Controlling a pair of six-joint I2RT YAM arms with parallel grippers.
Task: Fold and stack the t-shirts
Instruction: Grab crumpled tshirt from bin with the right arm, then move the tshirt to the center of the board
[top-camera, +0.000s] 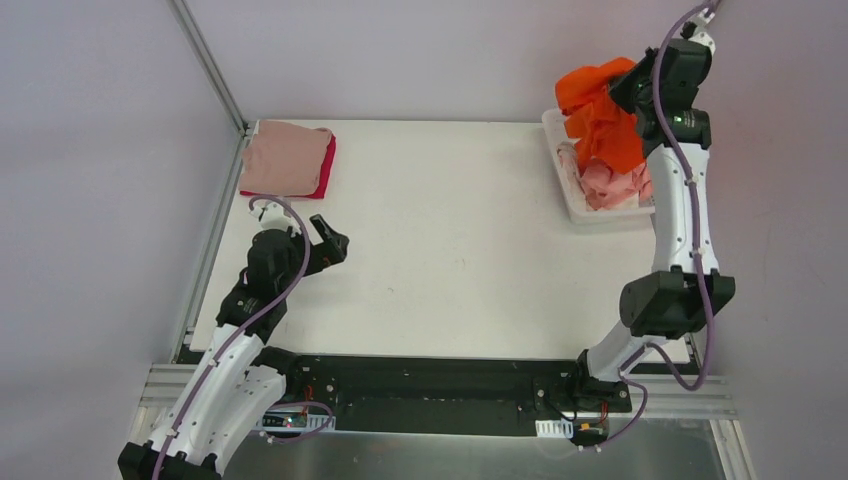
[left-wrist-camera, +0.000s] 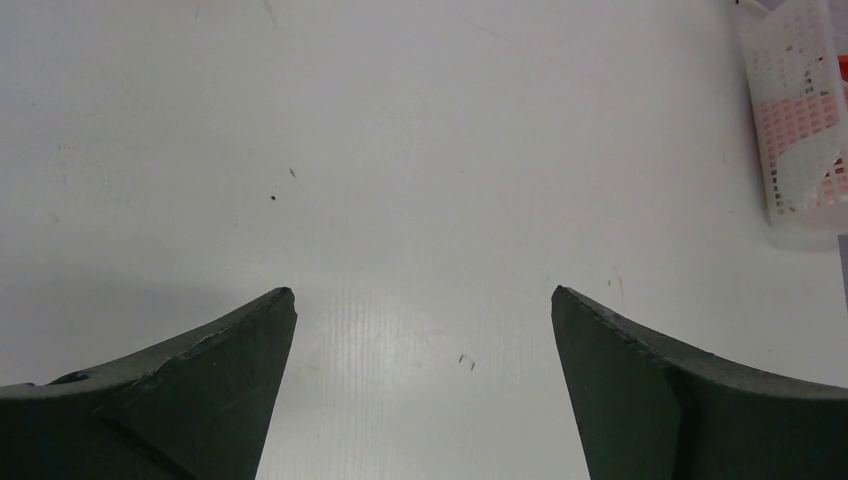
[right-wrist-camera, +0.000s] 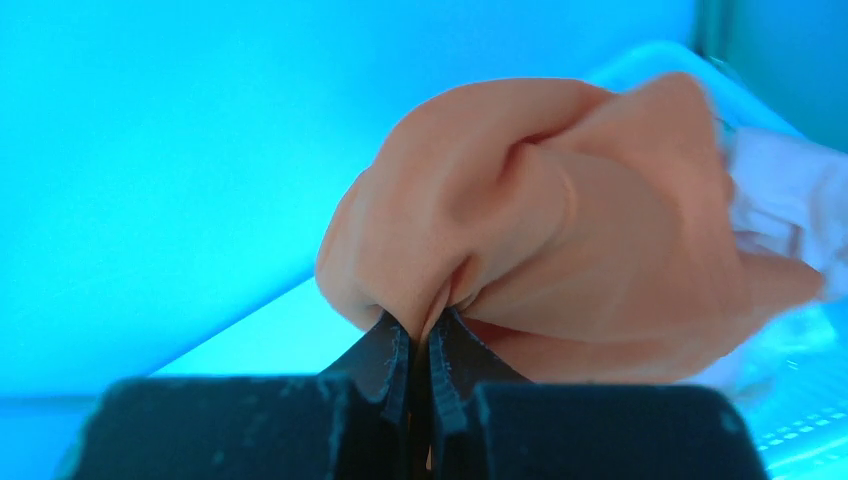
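Lab robot cell: white table (top-camera: 450, 260), aluminium frame rails (top-camera: 207, 62), blank walls (top-camera: 400, 50)

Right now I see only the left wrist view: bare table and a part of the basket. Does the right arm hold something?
Observer: Yes. The right end effector is shut on the orange shirt, above the basket.
Operator: Is any shirt already folded?
Observer: A pink shirt lies folded on a crimson one, at the far left corner.
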